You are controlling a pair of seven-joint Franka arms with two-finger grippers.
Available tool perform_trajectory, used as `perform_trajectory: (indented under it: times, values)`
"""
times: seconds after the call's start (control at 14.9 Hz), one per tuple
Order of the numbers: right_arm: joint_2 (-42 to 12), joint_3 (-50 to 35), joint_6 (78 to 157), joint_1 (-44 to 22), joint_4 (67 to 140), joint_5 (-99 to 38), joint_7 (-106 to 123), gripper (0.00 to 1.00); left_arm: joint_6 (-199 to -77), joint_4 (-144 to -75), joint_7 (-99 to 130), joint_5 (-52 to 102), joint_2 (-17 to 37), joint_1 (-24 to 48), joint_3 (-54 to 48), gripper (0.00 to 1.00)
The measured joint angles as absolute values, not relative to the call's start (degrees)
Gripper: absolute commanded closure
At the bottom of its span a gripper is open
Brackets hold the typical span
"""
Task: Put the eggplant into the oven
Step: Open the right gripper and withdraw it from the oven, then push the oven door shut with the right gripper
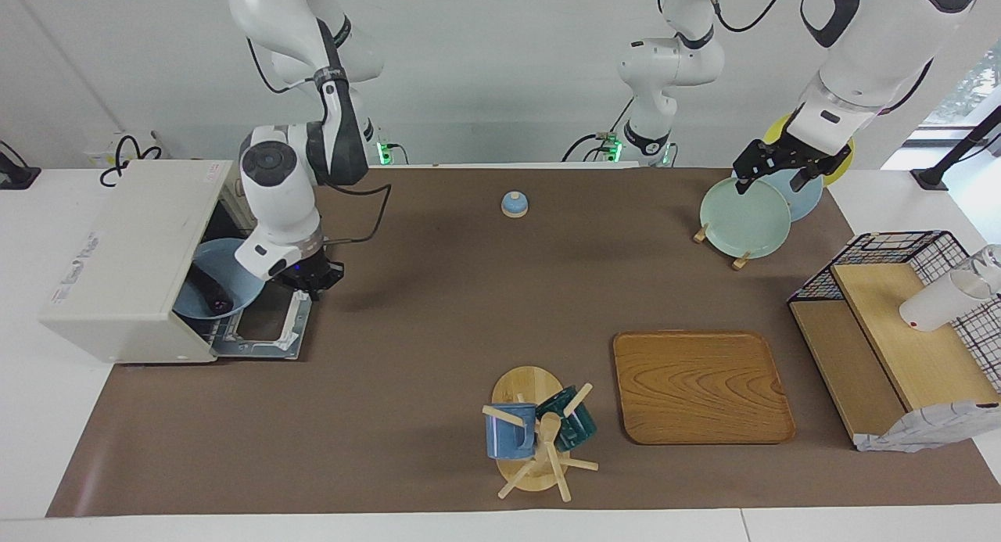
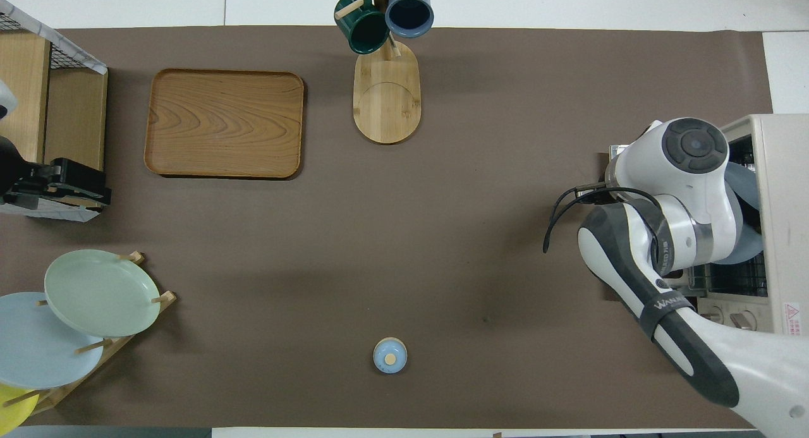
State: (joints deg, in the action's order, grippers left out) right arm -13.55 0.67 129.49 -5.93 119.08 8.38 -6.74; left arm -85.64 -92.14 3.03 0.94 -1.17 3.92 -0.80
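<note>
The off-white oven [image 1: 129, 245] stands at the right arm's end of the table with its door [image 1: 266, 332] dropped open. A blue plate [image 1: 227, 272] lies in the oven's mouth, and on it rests the dark eggplant [image 1: 208, 292]. My right gripper [image 1: 314, 279] hangs shut and holds nothing, over the door's edge on the side toward the table's middle. In the overhead view the right arm covers the eggplant; only the oven [image 2: 784, 191] and a strip of the plate [image 2: 746, 182] show. My left gripper [image 1: 770, 176] waits open over the wire basket's near end.
A rack with a green plate [image 1: 744, 217] and other plates stands beside the left gripper. A black wire basket [image 1: 899, 323] with wooden boards holds a white cup [image 1: 938, 301]. A wooden tray [image 1: 702, 385], a mug tree [image 1: 539, 436] and a small blue knob [image 1: 514, 204] sit mid-table.
</note>
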Motion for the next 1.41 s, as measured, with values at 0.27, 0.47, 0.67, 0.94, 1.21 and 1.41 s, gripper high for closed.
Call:
perform_trajectory:
  times: [0.27, 0.47, 0.67, 0.94, 1.21, 1.41]
  values:
    - [-15.04, 0.69, 129.44, -5.66, 119.1, 9.18, -7.07, 1.0, -85.64, -92.14, 3.03, 0.94, -1.17, 3.91, -0.8, 0.0]
    - [-14.96, 0.66, 127.72, -6.53, 119.04, 18.11, -7.17, 1.0, -85.64, -92.14, 3.03, 0.94, -1.17, 3.91, -0.8, 0.0]
    - [-14.93, 0.31, 125.57, -7.91, 118.47, 22.99, -7.32, 1.0, -85.64, -92.14, 3.03, 0.94, -1.17, 3.91, -0.8, 0.0]
    - [-13.61, -0.14, 118.67, -7.87, 114.15, 23.01, -2.08, 1.0, -85.64, -92.14, 3.03, 0.94, -1.17, 3.9, -0.8, 0.0]
    - [-8.69, -0.11, 112.72, -4.35, 111.04, 18.54, 6.39, 1.0, -85.64, -92.14, 3.03, 0.94, -1.17, 3.9, -0.81, 0.0]
    - [-5.61, -0.03, 110.88, -1.14, 110.32, 18.05, 11.3, 1.0, -85.64, -92.14, 3.03, 0.94, -1.17, 3.9, -0.81, 0.0]
